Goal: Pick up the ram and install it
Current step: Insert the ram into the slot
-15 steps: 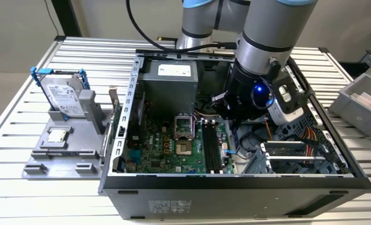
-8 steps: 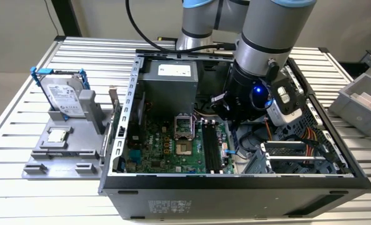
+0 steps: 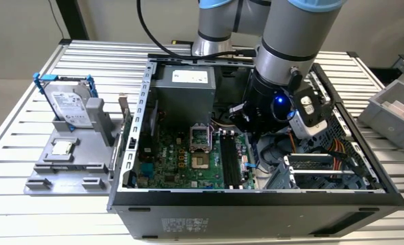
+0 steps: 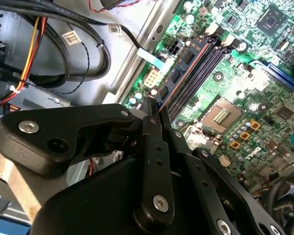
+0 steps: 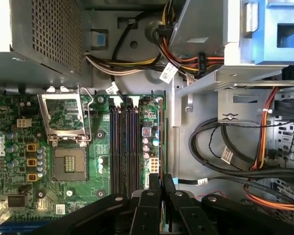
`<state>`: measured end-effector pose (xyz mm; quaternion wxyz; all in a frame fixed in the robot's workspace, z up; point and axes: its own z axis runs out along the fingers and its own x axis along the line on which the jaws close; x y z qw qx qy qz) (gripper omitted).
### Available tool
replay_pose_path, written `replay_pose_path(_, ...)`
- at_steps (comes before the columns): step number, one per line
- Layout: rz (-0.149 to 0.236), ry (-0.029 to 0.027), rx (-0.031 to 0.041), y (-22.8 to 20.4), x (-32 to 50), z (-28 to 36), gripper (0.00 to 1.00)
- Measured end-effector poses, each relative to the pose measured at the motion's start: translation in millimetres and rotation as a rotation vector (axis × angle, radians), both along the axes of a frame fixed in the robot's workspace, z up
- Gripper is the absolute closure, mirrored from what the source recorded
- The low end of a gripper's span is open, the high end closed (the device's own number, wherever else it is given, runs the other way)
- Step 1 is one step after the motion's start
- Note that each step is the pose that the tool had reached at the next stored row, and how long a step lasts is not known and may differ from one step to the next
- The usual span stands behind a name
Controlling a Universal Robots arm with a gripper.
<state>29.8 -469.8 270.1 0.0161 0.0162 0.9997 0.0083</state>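
Slatted metal table (image 3: 65,224), computer case (image 3: 256,212), grey fixture (image 3: 69,163)

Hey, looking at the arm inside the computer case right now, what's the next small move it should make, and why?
Probably a small sideways shift toward the black slots before any lowering. In the first wrist view, the gripper holds the ram edge-on and roughly parallel to the slots, but it sits off to their side rather than over one.

Arm reaching down, wrist low.
The gripper (image 5: 160,182) points downward in both wrist views (image 4: 154,108), its black fingers (image 5: 152,188) drawn close together, pinching a thin board edge.
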Motion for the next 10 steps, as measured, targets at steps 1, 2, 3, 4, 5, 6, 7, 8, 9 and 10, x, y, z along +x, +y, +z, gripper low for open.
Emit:
replay_pose_path(1,0.0,0.0001,-0.0003,0.0,0.0,-0.9,1.0)
replay_pose_path(2,0.0,0.0001,-0.001,0.0,0.0,-2.0,1.0)
replay_pose_path(3,0.0,0.0001,-0.0017,0.0,0.0,-2.7,1.0)
replay_pose_path(4,0.0,0.0,-0.0026,0.0,0.0,-3.5,1.0)
replay_pose_path(5,0.0,0.0,-0.0035,0.0,-0.1,-4.5,1.0)
replay_pose_path(6,0.0,0.0,-0.0041,0.0,-0.4,-5.2,1.0)
replay_pose_path(7,0.0,0.0,-0.0044,-0.1,-0.7,-5.9,1.0)
replay_pose_path(8,0.0,0.0,-0.0047,-0.1,-0.8,-6.8,1.0)
replay_pose_path(9,0.001,0.0,-0.0053,-0.1,-0.9,-7.6,1.0)
replay_pose_path(10,0.001,0.0,-0.006,-0.1,-1.0,-8.7,1.0)
